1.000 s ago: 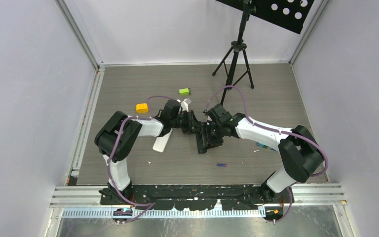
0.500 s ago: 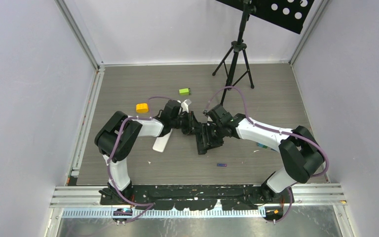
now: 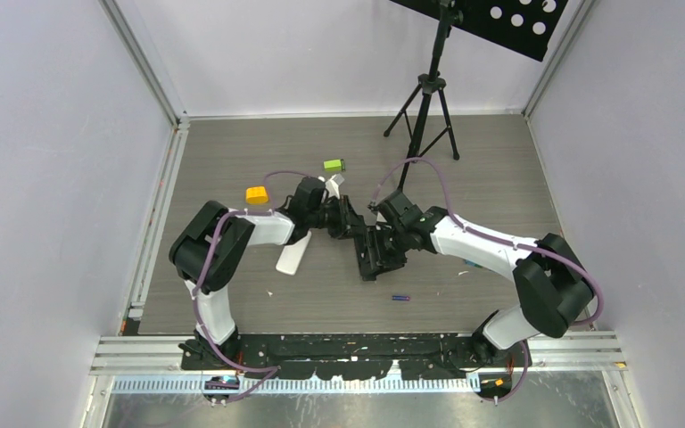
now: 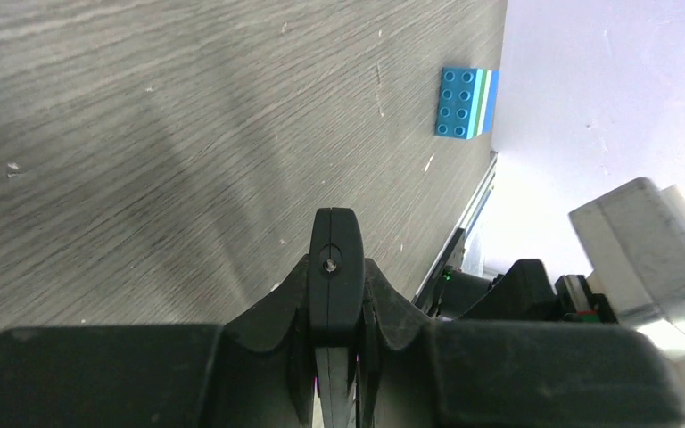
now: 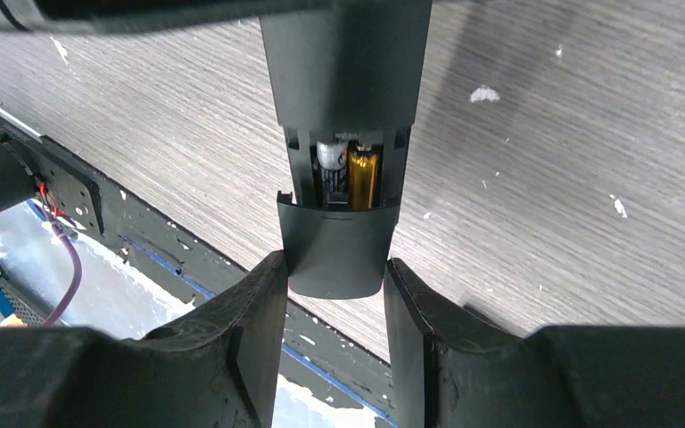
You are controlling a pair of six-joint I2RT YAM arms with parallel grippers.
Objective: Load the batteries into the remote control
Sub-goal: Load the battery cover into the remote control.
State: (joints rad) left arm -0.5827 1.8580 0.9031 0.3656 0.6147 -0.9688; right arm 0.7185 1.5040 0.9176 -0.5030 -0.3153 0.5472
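One blue-purple battery loose, on the near side of the held remote
The remote is clamped at one end between the jaws of the right gripper, with its long axis running straight out from them. A yellowish battery is seen seated in the open compartment; the slot beside it cannot be read clearly. The blue-purple battery lies on the table, apart from the remote toward the near edge, its long axis left to right. The left gripper is closed at the remote's far end, with that end held between its jaws. The right arm is judged nearer but occupied, as is the left.
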